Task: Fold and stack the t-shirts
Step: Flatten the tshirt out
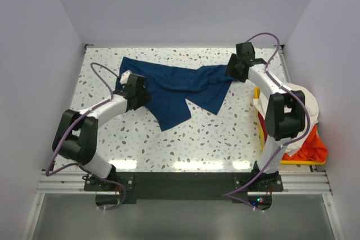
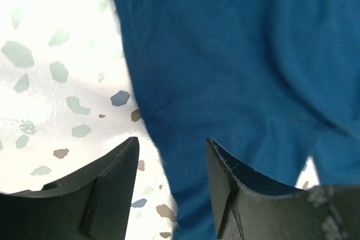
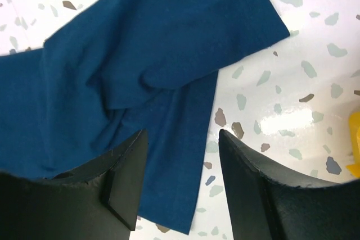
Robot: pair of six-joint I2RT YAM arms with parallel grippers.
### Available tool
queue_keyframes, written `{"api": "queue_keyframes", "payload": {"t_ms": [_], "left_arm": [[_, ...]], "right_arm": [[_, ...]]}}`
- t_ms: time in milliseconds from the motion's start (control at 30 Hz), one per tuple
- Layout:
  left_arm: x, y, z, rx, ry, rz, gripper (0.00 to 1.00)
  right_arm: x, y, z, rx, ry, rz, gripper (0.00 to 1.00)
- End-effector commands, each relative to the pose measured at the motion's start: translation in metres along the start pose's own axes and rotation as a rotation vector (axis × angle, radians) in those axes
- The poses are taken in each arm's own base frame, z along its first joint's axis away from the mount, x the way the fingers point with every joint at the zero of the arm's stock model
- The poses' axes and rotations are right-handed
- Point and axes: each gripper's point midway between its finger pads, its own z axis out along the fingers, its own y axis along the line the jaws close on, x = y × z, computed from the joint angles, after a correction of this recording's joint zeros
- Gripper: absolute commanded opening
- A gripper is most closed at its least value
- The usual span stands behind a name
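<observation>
Top external: crumpled navy t-shirt (image 1: 174, 89), long axis left-to-right, one corner nearward.

Overhead, wrist close-ups; navy t-shirt (image 1: 174, 88) shared

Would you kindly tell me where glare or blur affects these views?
Top external: sharp, glare strips along the near edge of the speckled terrazzo table. Left wrist: table washed out at left, navy blue cloth t-shirt soft. Right wrist: sharper, one bright reflection on the table.
</observation>
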Motion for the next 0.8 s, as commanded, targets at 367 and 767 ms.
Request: {"api": "queue_keyframes", "payload": {"t_ms": [367, 767], "left_arm": [[-0.003, -0.007, 0.038, -0.109, -0.088, -0.040, 0.56], [-0.022, -0.026, 0.028, -0.011, -0.103, -0.034, 0.00]], "right_arm": [[-0.021, 0.005, -0.015, -0.063, -0.069, 0.022, 0.57], [-0.014, -0.015, -0.007, -0.026, -0.040, 0.048, 0.56]]}}
